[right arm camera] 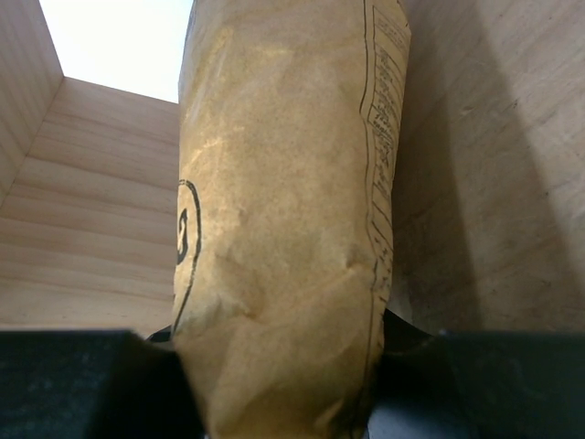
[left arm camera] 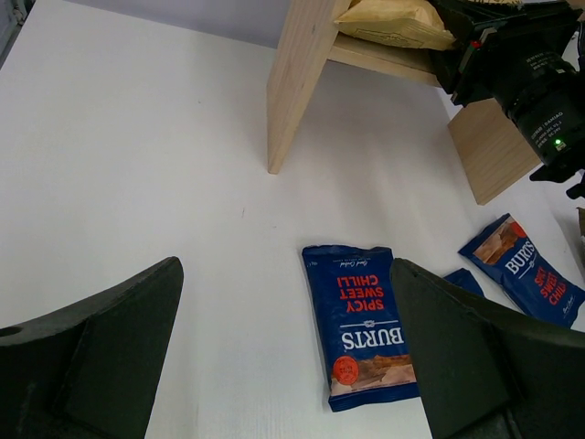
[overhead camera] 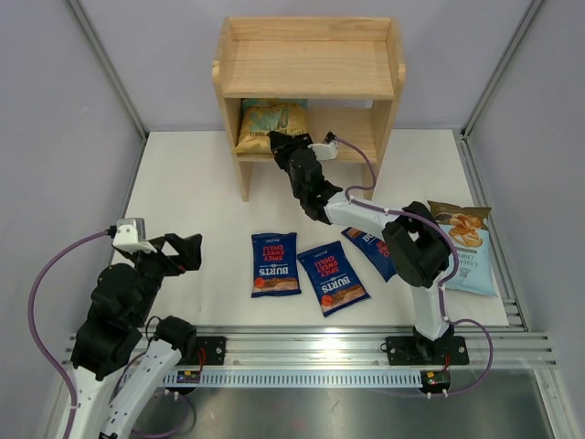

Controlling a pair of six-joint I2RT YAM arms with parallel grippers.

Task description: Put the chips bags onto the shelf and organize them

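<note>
Hidden or cut off: the right gripper (overhead camera: 280,142) reaches into the shelf (overhead camera: 311,69), and the overhead view does not show its tips. One Burts bag (overhead camera: 373,249) lies partly under the right arm, much of its printed face showing. The arm's elbow also covers the near edge of the pale bag (overhead camera: 466,247). In the right wrist view the tan bag (right arm camera: 283,229) fills the middle of the frame, its print reduced to a strip of unreadable text.

Contents: the lower tier holds the tan bag (overhead camera: 265,123) alone, at the left end, leaning back. The top tier is bare wood.

Grip: in the right wrist view, the right fingers (right arm camera: 82,384) are clamped on the tan bag's lower end, one either side. The left gripper (overhead camera: 178,249) hangs above the table (overhead camera: 192,183) with jaws wide apart, holding nothing.

On the table: two more Burts bags (dark blue, glossy, red patches) lie flat, one (overhead camera: 275,263) just beside the other (overhead camera: 333,276). The pale bag lies at the right edge.

Materials: shelf of light plain wood with visible grain; tan bag matte, creased, paper-like.
</note>
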